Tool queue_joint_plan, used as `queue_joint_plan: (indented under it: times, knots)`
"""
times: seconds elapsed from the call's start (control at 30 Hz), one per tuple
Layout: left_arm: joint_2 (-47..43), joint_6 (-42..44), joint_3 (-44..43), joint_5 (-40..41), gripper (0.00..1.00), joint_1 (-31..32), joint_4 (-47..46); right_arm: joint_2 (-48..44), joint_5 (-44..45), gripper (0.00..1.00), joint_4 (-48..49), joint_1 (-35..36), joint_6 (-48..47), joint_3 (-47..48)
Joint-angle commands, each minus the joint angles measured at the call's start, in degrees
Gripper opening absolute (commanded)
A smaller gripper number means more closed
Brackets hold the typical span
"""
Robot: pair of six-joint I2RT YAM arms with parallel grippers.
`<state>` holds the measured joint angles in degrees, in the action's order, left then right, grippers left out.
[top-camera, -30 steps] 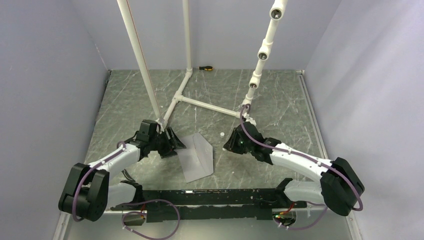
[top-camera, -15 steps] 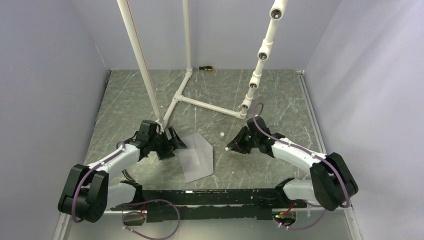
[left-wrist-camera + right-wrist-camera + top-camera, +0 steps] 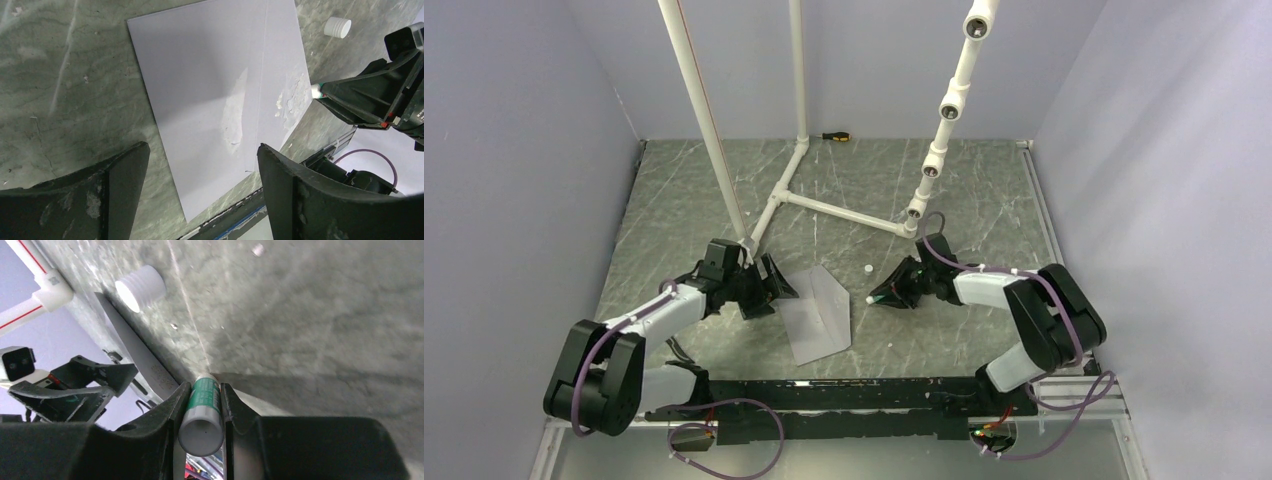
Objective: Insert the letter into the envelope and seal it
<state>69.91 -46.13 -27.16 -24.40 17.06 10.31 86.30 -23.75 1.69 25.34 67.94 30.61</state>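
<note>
Left claw (image 3: 772, 286) spread wide over grey envelope (image 3: 816, 315) lying flat on desk (image 3: 984, 200); right claw (image 3: 882, 296) clamps green-white glue stick (image 3: 201, 420), tip just beside envelope's edge.

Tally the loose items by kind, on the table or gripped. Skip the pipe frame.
envelope: 1
glue stick: 1
white cap: 1
screwdriver: 1
Total: 4

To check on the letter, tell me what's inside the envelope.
The envelope shows only grey outer paper, lying flat on the table, with whitish smears by a fold line. No tan edge sticks out. The inside is covered, so contents cannot be seen.
</note>
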Motion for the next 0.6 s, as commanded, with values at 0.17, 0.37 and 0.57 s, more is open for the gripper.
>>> queue_joint_plan:
  times: [0.17,0.37,0.57]
  knots:
    - [1.0,0.4,-2.0,-0.1,0.81,-0.2,-0.6,3.5,-0.5,0.46,4.3,-0.2,-0.1,2.8]
    - [2.4,0.4,-2.4,0.0,0.73,-0.2,0.2,1.2,1.5,0.52,2.5,0.0,-3.5,3.1]
    - [2.5,0.2,-1.6,-1.9,0.38,-0.2,-1.3,-0.8,1.7,0.23,3.3,3.2,-9.4,2.2]
